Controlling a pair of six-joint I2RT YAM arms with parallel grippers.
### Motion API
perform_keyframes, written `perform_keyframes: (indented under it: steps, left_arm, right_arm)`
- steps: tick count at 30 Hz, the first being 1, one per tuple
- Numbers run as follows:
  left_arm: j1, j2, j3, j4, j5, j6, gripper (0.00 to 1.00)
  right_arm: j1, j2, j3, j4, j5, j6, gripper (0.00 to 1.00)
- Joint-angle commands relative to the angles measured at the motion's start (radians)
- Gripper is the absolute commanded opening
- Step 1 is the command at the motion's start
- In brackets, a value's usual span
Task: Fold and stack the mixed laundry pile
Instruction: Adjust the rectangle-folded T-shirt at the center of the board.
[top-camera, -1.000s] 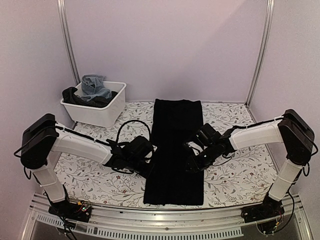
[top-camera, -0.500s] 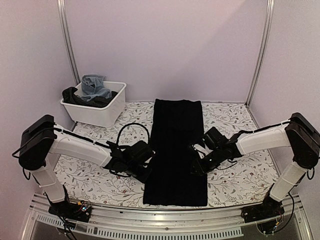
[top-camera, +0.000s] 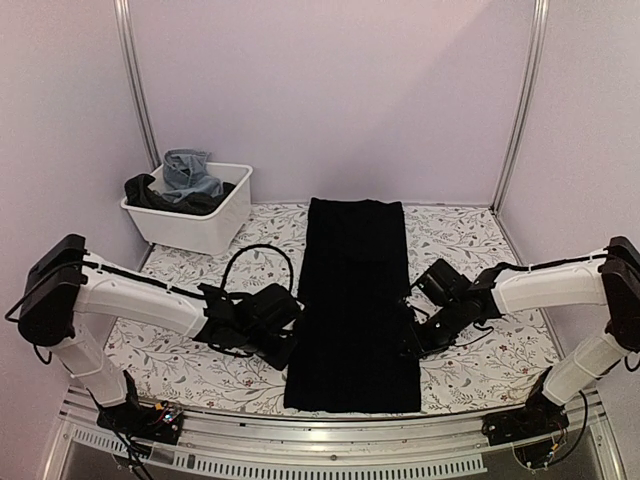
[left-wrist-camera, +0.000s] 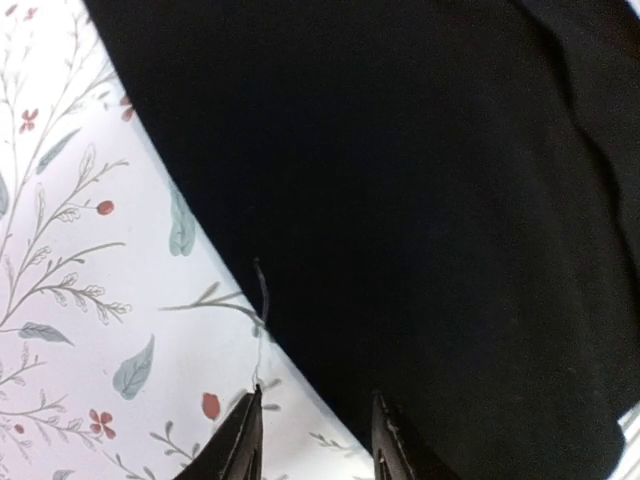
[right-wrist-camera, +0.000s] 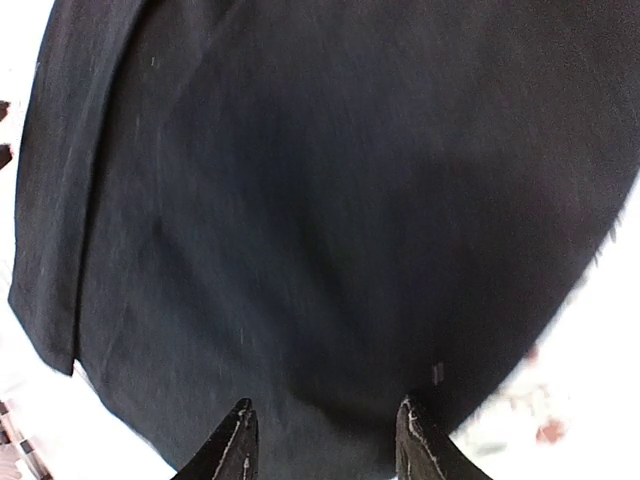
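Between the parted fingers of the left gripper (left-wrist-camera: 315, 450) runs the left edge of the black cloth (left-wrist-camera: 400, 180), with a loose thread (left-wrist-camera: 263, 300) trailing onto the flowered table (left-wrist-camera: 80, 300). The right gripper (right-wrist-camera: 325, 440) is also parted and pinches nothing. The cloth's right side lies flat beneath its gap. The cloth lies as a long strip down the table's middle, between both arms. In the far left corner a white bin (top-camera: 205, 228) holds denim jeans (top-camera: 190, 172) and dark clothes (top-camera: 145, 192).

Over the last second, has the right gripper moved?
Yes. The right gripper moved outward at the black cloth's right side, and slightly toward the table's near rail.
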Motion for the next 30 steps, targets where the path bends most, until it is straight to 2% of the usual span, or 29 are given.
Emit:
perform_keyframes:
  steps: [1, 6, 14, 23, 30]
  left_arm:
    - [-0.089, -0.098, -0.01, 0.064, 0.029, 0.047, 0.38]
    - [-0.128, -0.031, 0.011, 0.083, 0.069, 0.062, 0.37]
    - [-0.177, 0.043, 0.028, 0.074, 0.076, 0.057, 0.37]
    - [-0.199, 0.023, -0.02, -0.01, 0.036, 0.037, 0.37]
    - [-0.23, -0.046, -0.003, -0.056, 0.007, 0.009, 0.37]
  right_arm:
    - [0.001, -0.133, -0.021, -0.05, -0.071, 0.044, 0.47]
    - [0.034, -0.189, -0.041, 0.011, -0.182, 0.067, 0.45]
    - [0.103, -0.087, -0.129, 0.074, -0.189, 0.113, 0.43]
    - [0.104, -0.134, -0.248, -0.004, -0.154, 0.172, 0.42]
    - [0.104, -0.226, -0.181, -0.12, -0.08, 0.184, 0.42]
